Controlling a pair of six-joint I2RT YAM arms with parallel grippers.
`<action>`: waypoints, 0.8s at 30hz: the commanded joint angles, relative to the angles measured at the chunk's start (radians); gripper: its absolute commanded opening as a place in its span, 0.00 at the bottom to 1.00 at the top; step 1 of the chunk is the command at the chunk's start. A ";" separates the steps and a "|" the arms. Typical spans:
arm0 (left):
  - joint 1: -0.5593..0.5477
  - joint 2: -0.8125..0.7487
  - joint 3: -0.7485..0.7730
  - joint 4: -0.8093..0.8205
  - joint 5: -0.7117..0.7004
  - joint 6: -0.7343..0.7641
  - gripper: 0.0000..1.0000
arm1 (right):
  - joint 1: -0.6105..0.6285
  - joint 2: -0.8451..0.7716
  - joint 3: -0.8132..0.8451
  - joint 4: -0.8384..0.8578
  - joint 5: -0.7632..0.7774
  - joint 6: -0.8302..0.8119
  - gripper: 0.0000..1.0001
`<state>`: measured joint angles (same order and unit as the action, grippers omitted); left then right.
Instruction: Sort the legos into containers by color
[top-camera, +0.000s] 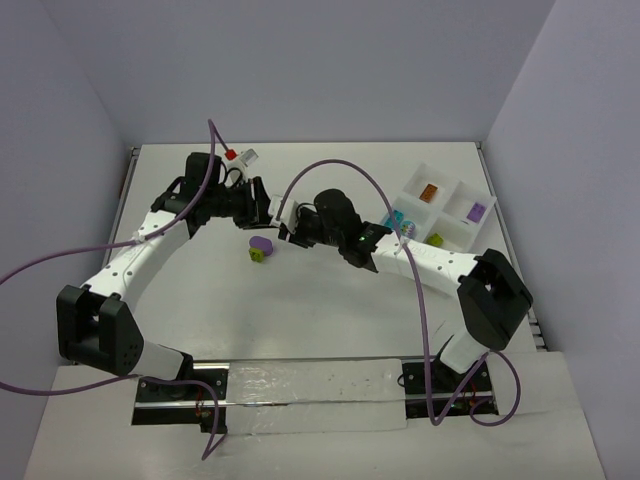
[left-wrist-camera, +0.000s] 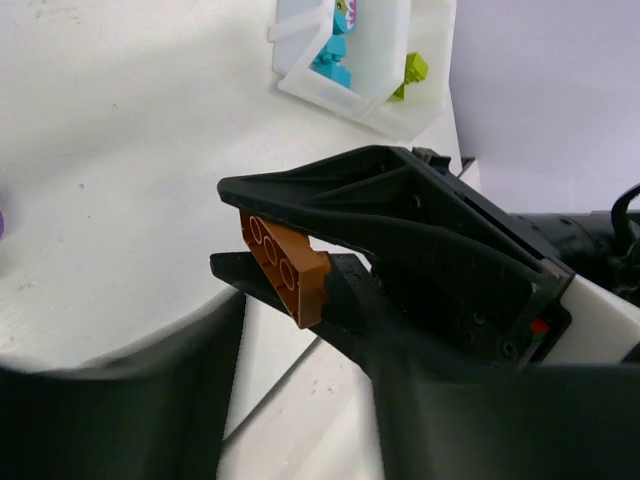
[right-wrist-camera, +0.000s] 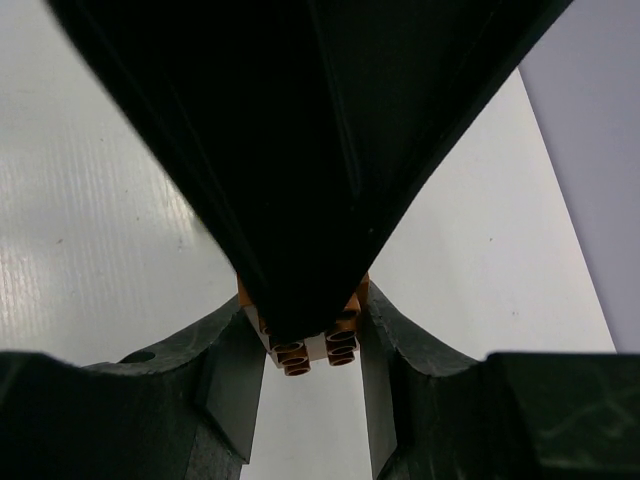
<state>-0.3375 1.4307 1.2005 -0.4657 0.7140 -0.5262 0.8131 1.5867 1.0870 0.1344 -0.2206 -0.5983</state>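
Note:
An orange lego (left-wrist-camera: 285, 270) hangs above the table where the two arms meet. My right gripper (right-wrist-camera: 310, 335) is shut on it, one finger pressed to each side of the brick (right-wrist-camera: 312, 355). In the left wrist view the same right gripper (left-wrist-camera: 228, 225) clamps the brick from above and below. My left gripper (left-wrist-camera: 305, 340) stands open just behind it, with a gap between its fingers and the brick. From above, the left gripper (top-camera: 265, 212) and right gripper (top-camera: 290, 228) are tip to tip at the table's centre. The brick itself is hidden there.
A purple and lime clump (top-camera: 261, 247) lies on the table just below the grippers. The white divided tray (top-camera: 452, 190) sits at the back right, holding an orange brick (top-camera: 428, 193), a purple one (top-camera: 477, 211) and cyan ones (left-wrist-camera: 332, 60). A lime brick (top-camera: 436, 238) lies at its near edge.

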 joint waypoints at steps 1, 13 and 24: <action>0.000 0.002 0.060 -0.024 -0.048 -0.001 0.64 | 0.002 -0.010 -0.006 0.085 0.032 0.019 0.08; 0.043 -0.001 0.117 -0.120 -0.180 0.053 0.83 | -0.078 -0.085 -0.084 0.148 0.062 0.201 0.03; 0.187 0.014 0.060 -0.079 -0.192 -0.001 0.81 | -0.479 -0.215 -0.152 0.141 0.135 0.672 0.08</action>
<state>-0.1457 1.4364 1.2472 -0.5664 0.5549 -0.5099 0.4288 1.4555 0.9641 0.2274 -0.1713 -0.1430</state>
